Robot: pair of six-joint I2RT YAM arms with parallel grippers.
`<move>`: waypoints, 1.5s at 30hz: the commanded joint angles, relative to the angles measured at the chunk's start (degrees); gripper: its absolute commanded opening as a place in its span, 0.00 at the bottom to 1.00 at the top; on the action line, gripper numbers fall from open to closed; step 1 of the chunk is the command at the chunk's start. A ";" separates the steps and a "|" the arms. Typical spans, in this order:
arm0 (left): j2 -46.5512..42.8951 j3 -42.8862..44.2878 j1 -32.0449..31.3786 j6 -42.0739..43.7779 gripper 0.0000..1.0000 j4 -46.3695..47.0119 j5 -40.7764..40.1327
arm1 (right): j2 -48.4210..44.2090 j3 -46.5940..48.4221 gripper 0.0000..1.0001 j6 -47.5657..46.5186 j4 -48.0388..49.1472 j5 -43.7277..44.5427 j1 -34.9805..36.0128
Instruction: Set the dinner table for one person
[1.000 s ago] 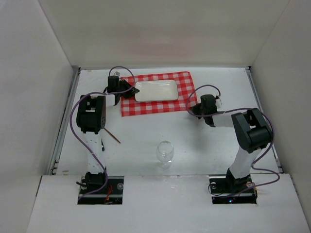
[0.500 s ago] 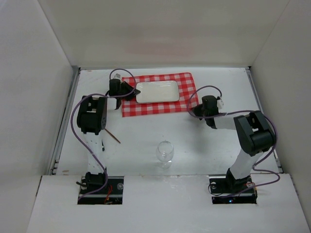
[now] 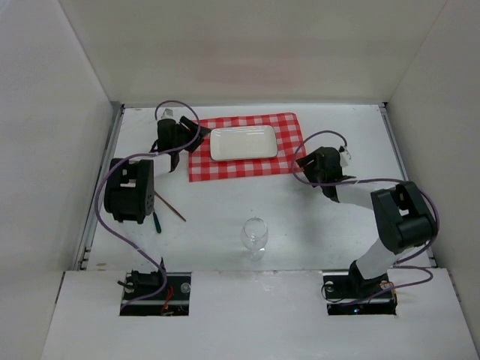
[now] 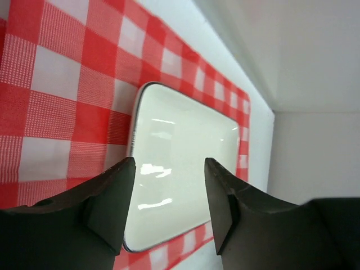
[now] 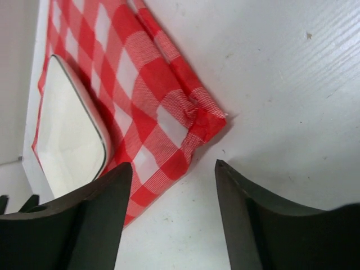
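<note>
- Dinner table [image 3: 225, 202], matte white, makes the floor of a booth with plain white walls; a metal rail [image 3: 97, 191] runs along its left edge.
- Left gripper [image 4: 169, 169] is at the left edge of the checked cloth [image 3: 240, 166], jaws apart, holding nothing.
- White plate [image 3: 241, 142] lies on the cloth.
- Wine glass [image 3: 255, 236] stands upright on the bare table.
- Right gripper [image 5: 174, 166] is wide apart and empty at the cloth's wrinkled corner.
</note>
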 commanded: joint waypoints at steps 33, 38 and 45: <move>-42.96 -41.64 -22.67 16.54 0.24 -0.87 -34.60 | -26.77 35.65 0.55 -43.63 -66.37 14.55 53.67; -42.52 -41.55 -22.06 16.10 0.24 -0.87 -33.02 | -21.67 38.99 0.56 -45.13 -68.92 14.02 54.28; -43.57 -41.90 -21.97 15.49 0.25 -0.87 -32.40 | -19.55 38.73 0.56 -44.95 -69.45 12.09 54.89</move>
